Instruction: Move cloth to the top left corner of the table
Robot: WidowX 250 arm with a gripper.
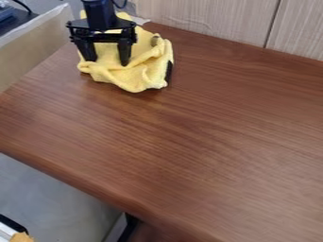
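The black gripper (pixel 108 57) hangs at the upper left of the camera view, over the yellow cloth. Its two fingers stand apart, pointing down, with yellow fabric visible between and around them. The crumpled yellow cloth (pixel 133 75) lies in folds on the top left part of the brown wooden table (pixel 189 137), and some of it shows behind the gripper. A dark patch marks the cloth's right edge. Whether the fingertips touch the fabric cannot be told.
A light wood-grain panel (pixel 208 19) stands along the table's back edge. Beside the left edge is a beige board (pixel 35 45), with a dark object (pixel 14 18) behind it. The table's front edge runs from the left side down to the bottom.
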